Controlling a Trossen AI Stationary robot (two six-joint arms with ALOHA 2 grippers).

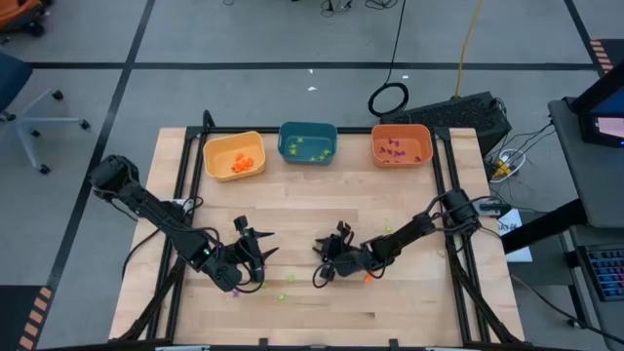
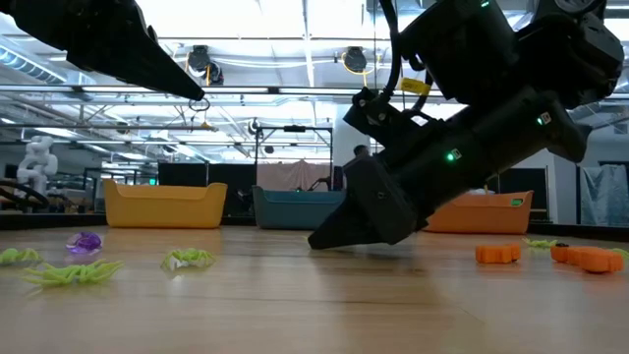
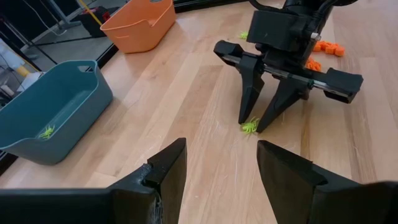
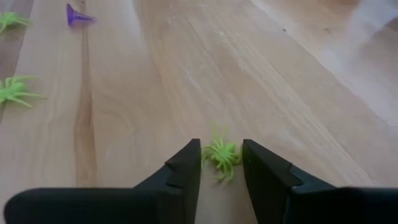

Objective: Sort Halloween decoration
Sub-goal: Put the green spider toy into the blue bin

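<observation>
Right pincer [image 4: 221,163] closed on a green spider [image 4: 220,155] on the bench [image 4: 155,93], nothing blocking, purple trinket [image 4: 78,15] well ahead, left pincer [image 3: 217,171] open nearby.

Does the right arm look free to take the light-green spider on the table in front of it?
Probably yes. The right gripper is down at the table with its fingers either side of the light-green spider, nothing else between them. The left gripper hovers apart, open.
</observation>
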